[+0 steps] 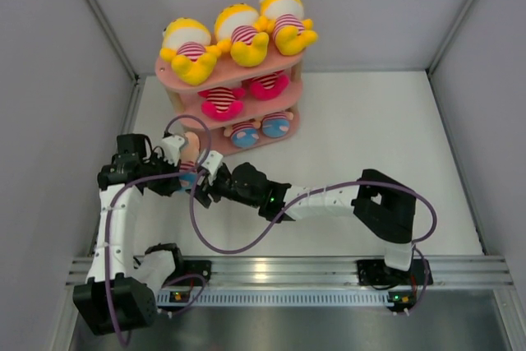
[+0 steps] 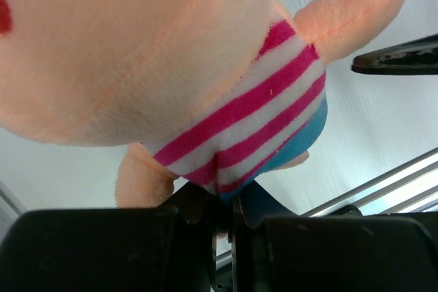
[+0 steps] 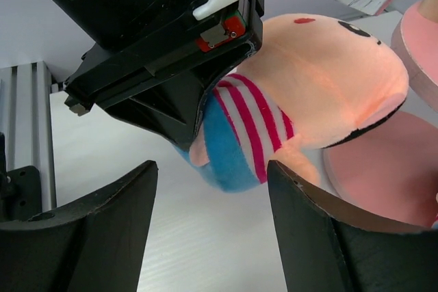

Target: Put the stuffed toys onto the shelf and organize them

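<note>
Top view, held doll (image 1: pixel 191 154): over the worktop's (image 1: pixel 370 121) left half, long axis pointing head-first at the shelf (image 1: pixel 177 92) by the far edge; left arm nearer.
Top view, count: three yellow dolls (image 1: pixel 234 34) on the top tier, two middle-tier dolls (image 1: pixel 222 102), two bottom-tier dolls (image 1: pixel 244 134), one held.
Left wrist, left tool (image 2: pixel 229 206): clenched on the held doll's blue bottom.
Right wrist, right tool (image 3: pixel 212 176): released, jaws either side of the doll, apart from it.

I count eight stuffed toys (image 1: pixel 242 34), namely three yellow ones (image 1: pixel 191 48), two with pink bottoms (image 1: pixel 222 101) and three with blue bottoms (image 1: pixel 245 134), one of these between the left fingers (image 2: pixel 194 204) and the rest beyond them, and one shelf (image 1: pixel 168 76) with three tiers.
</note>
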Robot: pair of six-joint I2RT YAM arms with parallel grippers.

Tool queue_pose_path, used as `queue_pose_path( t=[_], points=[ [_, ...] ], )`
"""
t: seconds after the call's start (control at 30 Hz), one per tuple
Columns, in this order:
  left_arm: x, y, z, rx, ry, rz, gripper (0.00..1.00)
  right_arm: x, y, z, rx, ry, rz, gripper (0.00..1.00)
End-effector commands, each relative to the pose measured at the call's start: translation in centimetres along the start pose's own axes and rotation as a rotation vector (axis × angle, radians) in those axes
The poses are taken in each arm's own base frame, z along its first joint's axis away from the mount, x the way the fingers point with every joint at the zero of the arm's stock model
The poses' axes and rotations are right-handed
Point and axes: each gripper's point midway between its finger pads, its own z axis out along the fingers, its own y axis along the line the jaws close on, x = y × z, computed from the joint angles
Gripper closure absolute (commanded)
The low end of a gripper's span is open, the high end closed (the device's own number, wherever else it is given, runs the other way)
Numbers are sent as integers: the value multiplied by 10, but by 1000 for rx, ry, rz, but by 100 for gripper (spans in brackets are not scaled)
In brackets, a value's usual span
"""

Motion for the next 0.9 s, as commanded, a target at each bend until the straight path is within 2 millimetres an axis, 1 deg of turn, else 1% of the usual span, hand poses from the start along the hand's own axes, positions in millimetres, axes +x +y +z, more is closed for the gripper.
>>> queue_pose_path(
  t=[0.0, 0.13, 0.17, 0.2, 0.23, 0.27, 0.3, 0.37, 0.43, 0.6, 0.7, 0.87],
  points=[
    [-19, -8, -12, 34, -61, 56, 100, -25, 10, 0, -25, -64, -20, 34],
    [-21, -12, -13, 51, -63, 72, 100, -37, 14, -16, -63, -99, -83, 34],
    [-22, -13, -13, 55, -63, 77, 100, -37, 18, -19, -94, -97, -102, 33],
    [-23, -14, -13, 57, -62, 76, 100, -41, 19, -25, -105, -99, -149, 30],
    [-24, -13, -13, 56, -61, 76, 100, -36, 20, -29, -124, -75, -174, 29],
    [-25, -13, -13, 57, -60, 72, 100, -37, 20, -34, -134, -72, -202, 29],
    [-26, -12, -13, 53, -58, 69, 100, -36, 22, -36, -154, -68, -248, 28],
    [-28, -13, -14, 53, -60, 72, 100, -34, 21, -40, -164, -65, -285, 28],
    [-29, -15, -16, 65, -65, 81, 100, -34, 21, -37, -170, -69, -342, 28],
    [-31, -22, -15, 102, -62, 100, 100, -34, 16, -27, -164, -61, -378, 29],
    [-35, -24, -13, 125, -59, 108, 100, -29, 7, -19, -135, -41, -384, 30],
    [-40, -29, -15, 148, -72, 110, 100, -19, -9, -3, -79, -3, -371, 33]
  ],
)
